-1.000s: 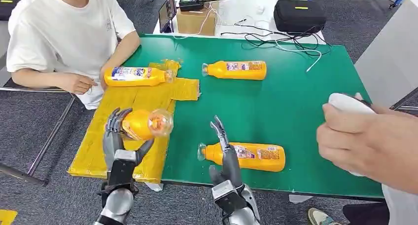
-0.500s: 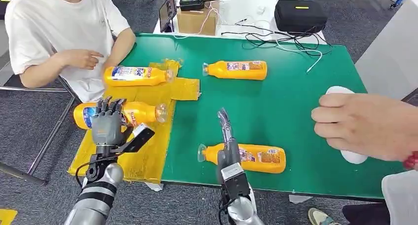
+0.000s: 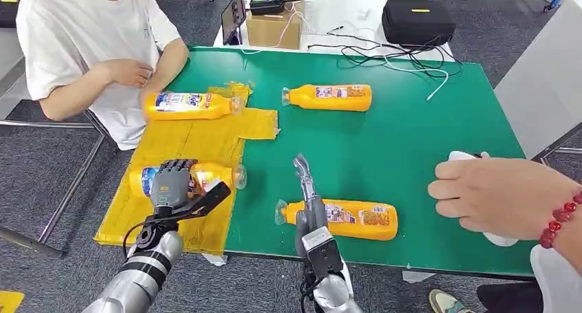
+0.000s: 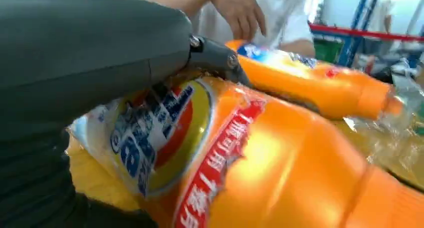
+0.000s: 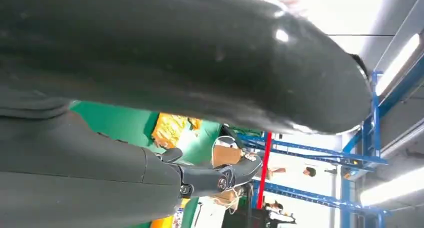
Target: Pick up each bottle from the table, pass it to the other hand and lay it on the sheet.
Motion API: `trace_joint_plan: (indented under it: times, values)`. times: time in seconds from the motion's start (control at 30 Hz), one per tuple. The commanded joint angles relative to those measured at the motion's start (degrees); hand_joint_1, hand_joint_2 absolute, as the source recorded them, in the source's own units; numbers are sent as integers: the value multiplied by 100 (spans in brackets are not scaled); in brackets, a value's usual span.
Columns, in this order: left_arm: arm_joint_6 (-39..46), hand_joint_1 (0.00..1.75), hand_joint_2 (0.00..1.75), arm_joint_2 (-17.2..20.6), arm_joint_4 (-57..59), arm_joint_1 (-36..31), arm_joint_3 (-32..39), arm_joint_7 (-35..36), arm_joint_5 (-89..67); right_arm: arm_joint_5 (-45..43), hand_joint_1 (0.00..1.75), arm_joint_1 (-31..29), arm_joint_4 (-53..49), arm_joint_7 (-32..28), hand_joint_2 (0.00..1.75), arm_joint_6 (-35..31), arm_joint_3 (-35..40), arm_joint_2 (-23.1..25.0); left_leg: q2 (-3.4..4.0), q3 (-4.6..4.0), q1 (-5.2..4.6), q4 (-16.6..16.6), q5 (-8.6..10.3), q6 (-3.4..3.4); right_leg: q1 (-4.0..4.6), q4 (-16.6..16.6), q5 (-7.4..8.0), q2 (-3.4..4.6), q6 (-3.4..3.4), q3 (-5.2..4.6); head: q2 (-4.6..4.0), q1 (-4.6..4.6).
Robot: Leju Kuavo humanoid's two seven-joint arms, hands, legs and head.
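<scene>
Progress check: 4 orange bottles are in view. 1 bottle (image 3: 192, 106) lies on its side at the far end of the yellow sheet (image 3: 137, 213), near a seated person (image 3: 89, 45); that one reads as delivered. A second bottle (image 3: 189, 178) lies across the sheet nearer the robot, cap toward the green table (image 3: 412, 155). The left hand (image 3: 171, 186) rests over its labelled end, fingers curled across the top; the left wrist view shows the thumb against the bottle's side. Whether the hand grips or merely rests there, I cannot tell; judged as the moment of laying down.

Outstanding: 2 bottles remain on the bare table. The third bottle (image 3: 340, 218) lies near the front edge, just right of the right hand (image 3: 309, 213). That hand holds nothing, its fingers straight and pointing away from the robot, beside the bottle's cap end. The fourth bottle (image 3: 329, 97) lies at the far middle of the table.

A second person's hand (image 3: 494, 196) hovers at the right edge, holding a white object.

Judgement: about half done; 2 pick-ups and hand-overs remain.
</scene>
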Motion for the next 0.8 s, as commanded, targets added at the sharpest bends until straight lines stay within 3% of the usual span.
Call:
trace_joint_plan:
  times: [0.03,0.2,0.3,0.37,0.43,0.5,0.63,0.7,0.8]
  values:
    - [-437,0,175,194,881,-364,-501,383,343,-59,0,-175,427,75,0,58,-292,-31,5,18,10,-2,-3,-11,11,-7,0,3,-14,21,0,0]
    - [-607,0,175,214,917,-380,-528,463,419,-56,0,-174,431,85,0,88,-316,-21,9,20,5,-4,0,-7,5,-6,2,5,-10,20,0,4]
    - [-1216,0,175,230,851,-339,-558,354,819,3,0,-177,410,125,0,136,-335,-36,6,28,8,-4,-1,-11,8,-6,3,9,-14,30,2,0]
    - [-1701,0,175,96,545,-180,-300,-101,1721,53,0,-155,362,152,0,97,-397,-71,6,31,7,-5,2,-11,7,-6,5,8,-13,34,2,2]
    - [-2810,0,175,-166,-135,143,35,-699,3602,50,0,-114,338,165,0,33,-477,-122,1,39,1,-9,3,-6,1,-7,4,6,-9,41,0,0]
    - [-3252,0,175,-249,-956,513,-351,-819,4778,21,0,-109,389,149,0,4,-523,-176,-8,48,3,-7,3,-7,3,-9,4,-4,-9,53,0,-2]
    - [-3054,0,175,-183,-1440,688,-810,-469,5104,6,0,-115,434,119,0,25,-554,-186,-43,73,0,-6,5,-4,0,-12,-8,-24,3,78,0,2]
    - [-3258,0,175,-120,-1885,828,-1169,-743,5976,19,0,-122,441,102,0,-35,-559,-207,-28,75,-3,-6,3,-4,-5,-8,-6,-23,0,82,0,2]
    - [-2443,0,175,-260,-2980,1137,-1617,-1268,6456,112,0,-65,323,51,0,-173,-546,-275,-39,64,-1,0,5,-4,-2,-6,-3,-35,-11,73,0,0]
